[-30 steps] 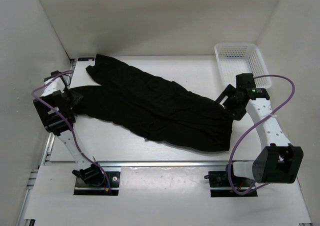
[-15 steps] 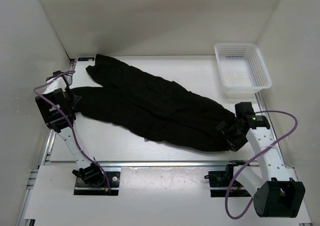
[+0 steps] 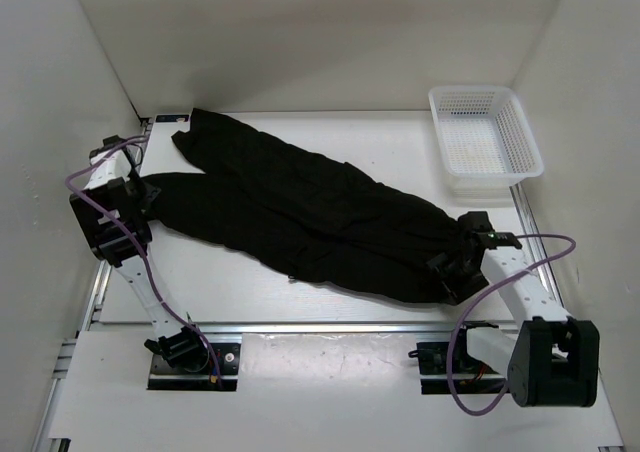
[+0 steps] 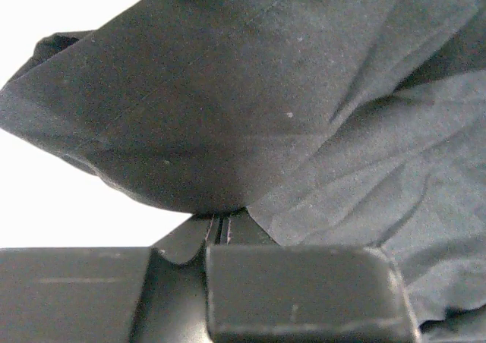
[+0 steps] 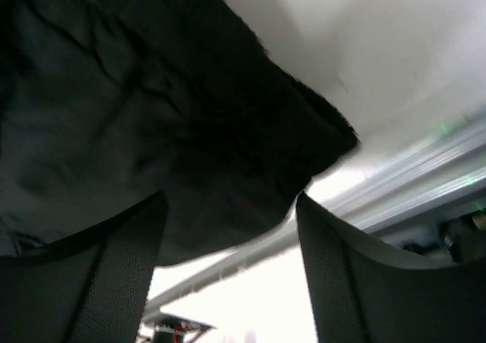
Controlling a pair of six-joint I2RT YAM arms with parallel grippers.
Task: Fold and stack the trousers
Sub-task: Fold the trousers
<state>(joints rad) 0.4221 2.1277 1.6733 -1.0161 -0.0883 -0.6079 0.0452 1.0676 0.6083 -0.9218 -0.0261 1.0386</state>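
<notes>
Trousers point(image 3: 310, 217) sprawled across table point(image 3: 400, 142) from 10 to 4 o'clock in top view, basket point(image 3: 485, 132) at 2, left gripper point(image 3: 148, 197) at 9 on a leg end, right gripper point(image 3: 452, 265) at 4 on the other end; finger spread unreadable from there. Left wrist view: fingers point(image 4: 190, 240) pressed together, pinching a cloth fold. Right wrist view: fingers point(image 5: 114, 275) spread wide, cloth edge in the gap, not clamped.

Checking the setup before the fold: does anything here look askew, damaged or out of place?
Nothing is damaged or spilled. The trousers lie diagonally across the table, rumpled, not squared to its edges. The basket sits upright in the far right corner.
</notes>
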